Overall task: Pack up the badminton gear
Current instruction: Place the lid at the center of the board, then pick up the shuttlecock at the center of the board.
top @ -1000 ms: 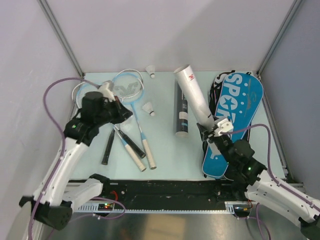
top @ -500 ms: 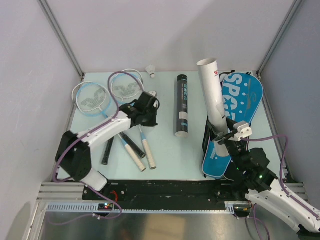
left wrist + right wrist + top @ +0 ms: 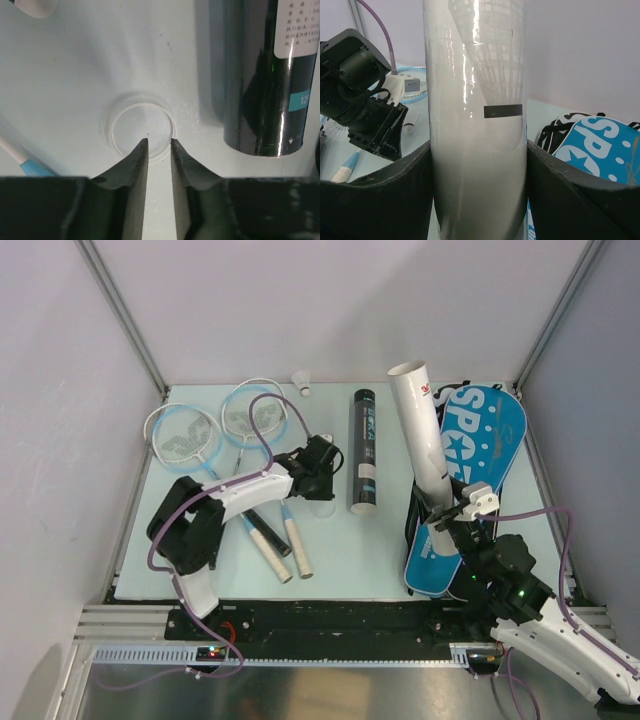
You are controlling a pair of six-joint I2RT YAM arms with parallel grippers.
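While the blue racket bag (image 3: 485, 455) lies at right with the right gripper (image 3: 440, 510) clamped on the white tube (image 3: 422, 425) standing over it, the black tube (image 3: 363, 450) lies centre, rackets (image 3: 252, 416) upper left, left gripper (image 3: 159, 145) slightly parted and empty over a clear lid (image 3: 141, 131), shuttlecock (image 3: 301, 381) top centre.

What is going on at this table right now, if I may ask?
The right gripper holds a white tube steeply tilted above the blue racket bag. The left gripper, fingers slightly apart and empty, hovers at a clear round lid on the table beside the black tube. The rackets and two shuttlecocks lie unpacked.
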